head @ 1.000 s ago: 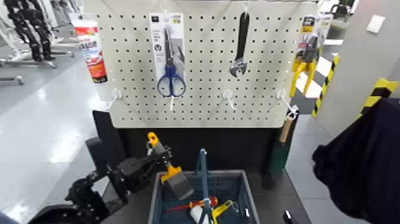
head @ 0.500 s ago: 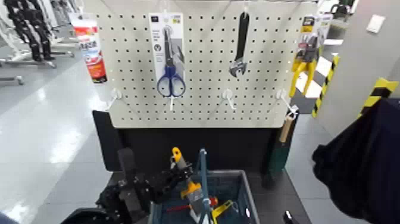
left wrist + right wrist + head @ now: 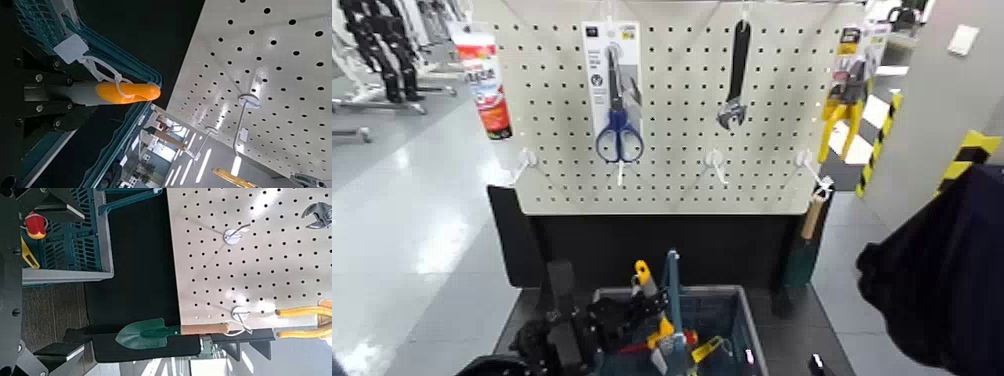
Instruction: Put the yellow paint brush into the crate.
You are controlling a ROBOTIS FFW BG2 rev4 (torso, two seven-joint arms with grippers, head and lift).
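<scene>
The yellow paint brush point(image 3: 650, 300) is tilted over the crate point(image 3: 742, 320). Its yellow-orange handle tip points up, and its yellow ferrule and bristles are down inside the crate beside the blue arched handle point(image 3: 672, 285). My left gripper point(image 3: 622, 318) is shut on the brush's grey handle over the crate. In the left wrist view the handle with its orange tip point(image 3: 117, 92) sticks out past my fingers, next to the crate's rim point(image 3: 129, 69). My right gripper point(image 3: 31, 274) is open and idle to the right of the crate point(image 3: 66, 235).
The pegboard point(image 3: 672, 170) behind the crate holds packed scissors point(image 3: 619, 100), a wrench point(image 3: 735, 80), a carded yellow-handled tool point(image 3: 847, 95) and a tube point(image 3: 484, 80). A green trowel point(image 3: 149, 334) hangs at its lower right. Small tools point(image 3: 704, 350) lie in the crate. A dark bulk point(image 3: 942, 270) is at right.
My left gripper has carried the brush right and down, from left of the crate to over it. The bristle end has dropped inside the crate.
</scene>
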